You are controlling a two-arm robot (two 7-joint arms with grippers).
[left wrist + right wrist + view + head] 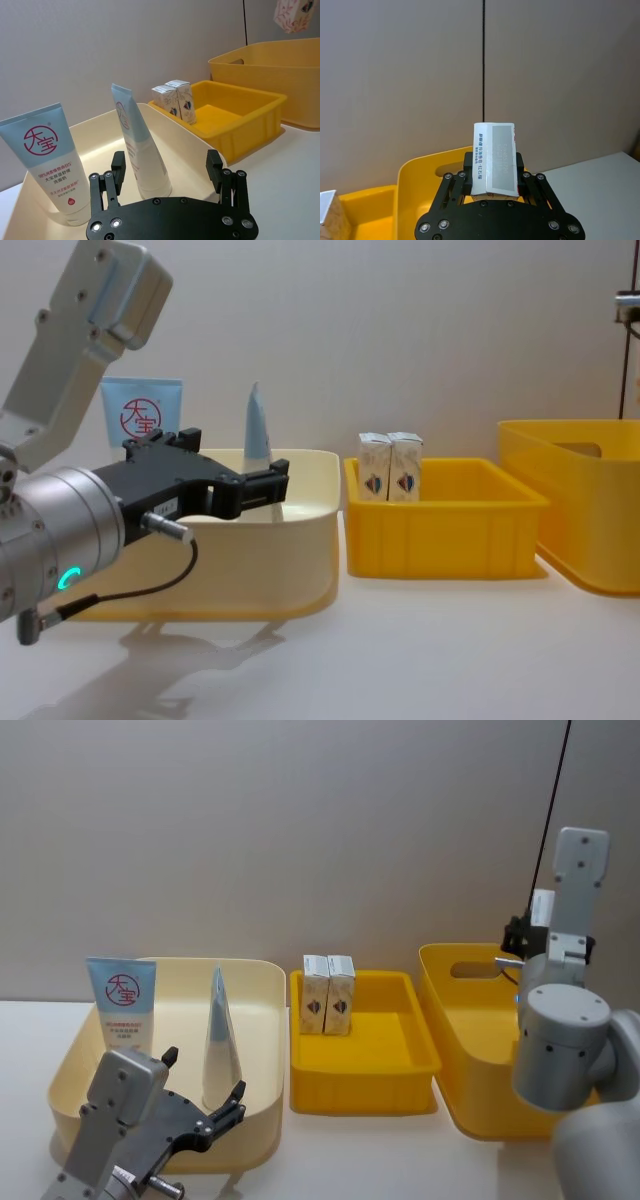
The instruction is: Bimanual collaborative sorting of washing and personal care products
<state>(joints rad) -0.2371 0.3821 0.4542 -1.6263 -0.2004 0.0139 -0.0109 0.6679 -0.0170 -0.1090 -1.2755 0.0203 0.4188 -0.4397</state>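
Head view: left gripper [205, 1075] sits low at the near wall of the cream bin [255, 1020], fingers spread and empty. The edge-on tube [219, 1040] stands upright just beyond the fingertips. The logo tube [121, 1005] stands farther back in the same bin, off to the fingers' left. Two cartons [328, 995] stand touching, side by side in the back corner of the yellow tray [400, 1070], well to the right of those fingers. Right gripper [518, 935] is raised over the deep yellow bin [470, 1090]. Left wrist view: fingers [118, 167] wide apart with nothing between them. The edge-on tube [142, 155] is just ahead of the gap, nearer one finger than the other, with no contact. The held carton [292, 15] hangs high and far off above the deep bin. Right wrist view: fingers are clamped on the held carton [495, 152], which stands upright between them, with the deep bin's rim below. Chest view: the left gripper [235, 458] is level with the cream bin's rim, with the edge-on tube [258, 425] rising behind its fingers. Judgement: a carton is in transit. The right arm probably needs to let it go over the deep yellow bin. The left arm looks to be waiting, since both tubes are already binned.
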